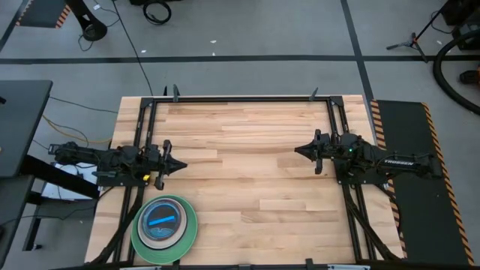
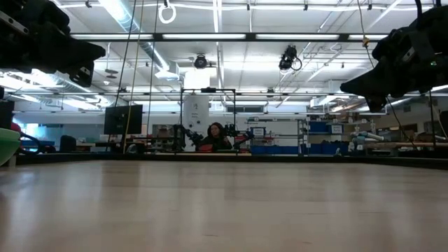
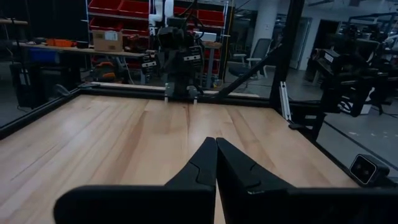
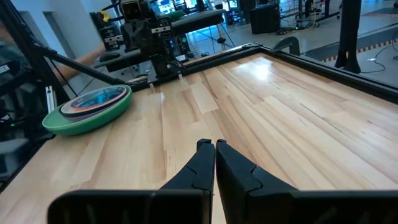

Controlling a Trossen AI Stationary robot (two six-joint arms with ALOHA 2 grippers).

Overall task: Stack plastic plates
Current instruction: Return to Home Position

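The plastic plates sit in one stack near the table's near-left corner, a large green plate at the bottom, darker plates above and a cyan one on top; the stack also shows in the right wrist view, its green rim in the low view. My left gripper hovers shut over the left side, just beyond the stack. My right gripper hovers shut over the right side. Neither touches anything. Fingertips meet in both wrist views: left gripper, right gripper.
The wooden table is framed by black rails, with a black mat off its right edge. A person sits far behind the table in the low view. The middle and far part of the tabletop hold nothing.
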